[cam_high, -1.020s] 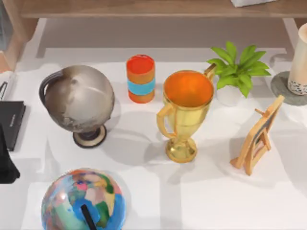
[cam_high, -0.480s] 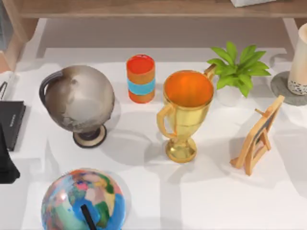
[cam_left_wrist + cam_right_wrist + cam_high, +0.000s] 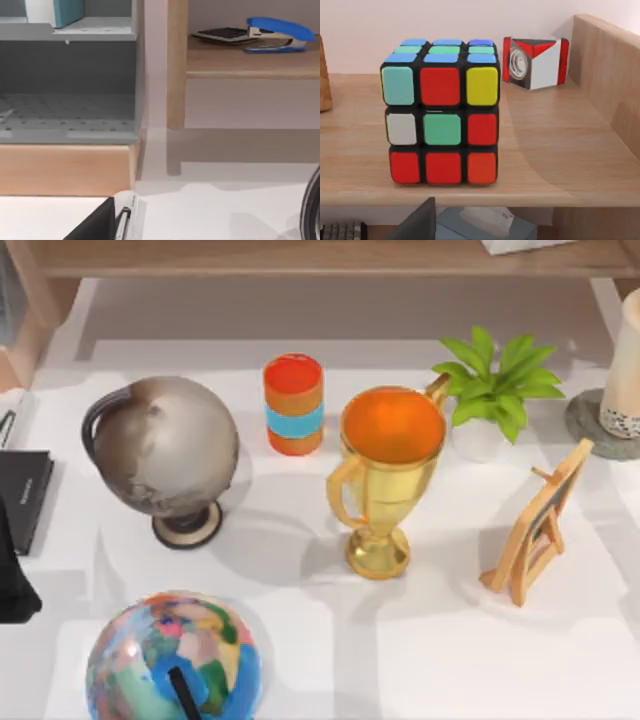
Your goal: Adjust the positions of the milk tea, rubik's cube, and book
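Counter (image 3: 300, 640) holding as it was a second ago: grey globe (image 3: 165, 450), orange cylinder (image 3: 293, 403), gold trophy (image 3: 385, 475), potted plant (image 3: 495, 380), wooden easel (image 3: 535, 525) and painted globe (image 3: 172, 660) are all sitting where they were; only the soft shadows toward the counter's right side are thinning, which I am reading as the right arm working off above the shelf, not over the counter; nothing of the task is being shifted yet. Right gripper (image 3: 420, 225) is facing the rubik's cube (image 3: 442, 112), which is standing square on a wooden shelf (image 3: 560, 150), straight ahead of the fingers and apart from them, a red-and-white box (image 3: 535, 62) lying behind it; whether these fingers are open or closed I cannot tell. Milk tea (image 3: 625, 360) is standing upright on a grey coaster (image 3: 590, 425) at the counter's far right, untouched. Left arm (image 3: 14, 585) is waiting at the left edge beside the flat black book (image 3: 22, 495); its wrist view is looking at a grey shelf unit (image 3: 70, 117) with the teal book (image 3: 60, 11) on the upper level, well ahead of the fingers and above them; their state I cannot tell either. Judging the cube to be the first item in hand, approach under way, no grasp made.
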### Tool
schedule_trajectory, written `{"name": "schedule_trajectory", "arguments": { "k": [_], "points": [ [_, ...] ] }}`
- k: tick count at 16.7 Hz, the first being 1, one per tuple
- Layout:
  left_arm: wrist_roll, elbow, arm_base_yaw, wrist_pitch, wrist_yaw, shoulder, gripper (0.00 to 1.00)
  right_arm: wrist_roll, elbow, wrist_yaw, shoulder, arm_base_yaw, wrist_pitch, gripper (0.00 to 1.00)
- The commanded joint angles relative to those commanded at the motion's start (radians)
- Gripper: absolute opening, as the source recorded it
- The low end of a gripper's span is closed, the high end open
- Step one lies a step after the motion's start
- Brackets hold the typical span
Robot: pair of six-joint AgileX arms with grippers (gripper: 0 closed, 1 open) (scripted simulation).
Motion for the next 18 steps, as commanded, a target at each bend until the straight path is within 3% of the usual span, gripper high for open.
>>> {"name": "schedule_trajectory", "arguments": {
  "k": [18],
  "points": [
    [0.0,0.0,0.0,0.0,0.0,0.0,1.0,-0.01,-1.257,-0.227,-1.314,-0.2,-0.051,1.0]
  ]
}}
